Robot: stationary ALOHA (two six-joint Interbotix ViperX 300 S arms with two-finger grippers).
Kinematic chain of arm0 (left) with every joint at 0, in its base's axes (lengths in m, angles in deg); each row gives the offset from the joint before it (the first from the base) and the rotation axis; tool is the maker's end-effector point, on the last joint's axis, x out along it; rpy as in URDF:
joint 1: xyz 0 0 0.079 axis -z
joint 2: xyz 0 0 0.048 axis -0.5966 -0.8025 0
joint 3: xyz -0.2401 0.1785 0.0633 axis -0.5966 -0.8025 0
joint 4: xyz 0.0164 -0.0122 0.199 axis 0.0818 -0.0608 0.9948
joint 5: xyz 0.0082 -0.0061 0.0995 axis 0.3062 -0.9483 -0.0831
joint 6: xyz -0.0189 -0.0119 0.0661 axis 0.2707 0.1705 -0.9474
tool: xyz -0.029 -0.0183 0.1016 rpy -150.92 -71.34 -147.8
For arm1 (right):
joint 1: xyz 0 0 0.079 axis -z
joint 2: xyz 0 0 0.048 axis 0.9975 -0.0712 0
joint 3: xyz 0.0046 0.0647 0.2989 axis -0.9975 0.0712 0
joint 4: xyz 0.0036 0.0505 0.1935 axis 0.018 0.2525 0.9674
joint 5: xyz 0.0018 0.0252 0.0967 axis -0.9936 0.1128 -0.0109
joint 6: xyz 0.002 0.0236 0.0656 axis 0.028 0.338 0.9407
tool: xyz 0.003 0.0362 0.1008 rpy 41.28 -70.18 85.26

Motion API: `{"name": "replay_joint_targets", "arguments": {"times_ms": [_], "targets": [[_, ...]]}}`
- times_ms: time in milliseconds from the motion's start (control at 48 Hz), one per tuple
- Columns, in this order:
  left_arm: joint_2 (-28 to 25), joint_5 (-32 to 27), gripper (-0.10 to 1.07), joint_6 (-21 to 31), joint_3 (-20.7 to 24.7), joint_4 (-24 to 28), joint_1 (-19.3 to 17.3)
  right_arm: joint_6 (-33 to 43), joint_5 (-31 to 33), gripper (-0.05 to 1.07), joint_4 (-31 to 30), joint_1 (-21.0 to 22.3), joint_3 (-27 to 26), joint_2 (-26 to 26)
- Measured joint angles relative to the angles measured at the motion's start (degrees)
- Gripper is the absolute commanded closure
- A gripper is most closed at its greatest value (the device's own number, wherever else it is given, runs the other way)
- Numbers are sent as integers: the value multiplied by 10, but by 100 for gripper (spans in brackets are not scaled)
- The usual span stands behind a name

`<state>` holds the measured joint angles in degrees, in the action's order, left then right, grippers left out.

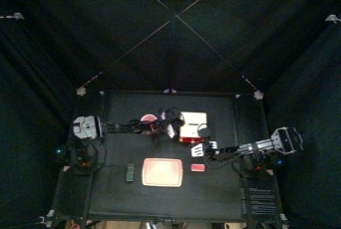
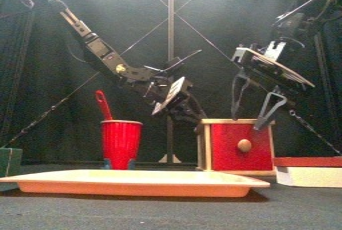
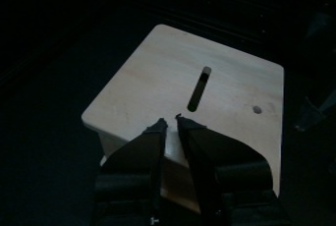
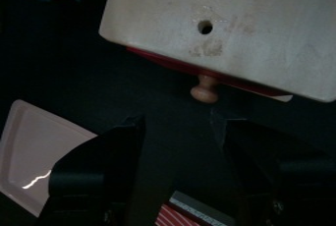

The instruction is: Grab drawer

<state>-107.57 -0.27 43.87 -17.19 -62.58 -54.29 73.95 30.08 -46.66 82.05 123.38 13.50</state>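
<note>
The drawer (image 2: 238, 146) stands on the table right of centre. It is a small box with a pale top (image 3: 184, 73), a red front and a round knob (image 4: 203, 92). In the top view the drawer (image 1: 194, 123) lies between the two arms. My right gripper (image 2: 251, 119) hangs just above and in front of it, jaws wide open, the knob ahead of the right gripper (image 4: 191, 137) and nothing between them. My left gripper (image 3: 171, 123) hovers over the drawer's slotted top, jaws a little apart and holding nothing.
A red cup (image 2: 122, 142) with a red utensil in it stands left of the drawer. A flat pink tray (image 1: 163, 171) lies near the front edge, beside a small red block (image 1: 198, 167) and a green object (image 1: 130, 170). A flat white and red piece (image 2: 310, 174) sits front right.
</note>
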Motion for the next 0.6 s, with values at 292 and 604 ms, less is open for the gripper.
{"name": "replay_joint_targets", "arguments": {"times_ms": [292, 604], "targets": [[0, -4, 36, 0, 2, 0, 0, -2, -21, 14, 31, 11, 22, -2], [0, -5, 36, 1, 2, 0, 0, 1, -19, 14, 31, 22, 20, -25]]}}
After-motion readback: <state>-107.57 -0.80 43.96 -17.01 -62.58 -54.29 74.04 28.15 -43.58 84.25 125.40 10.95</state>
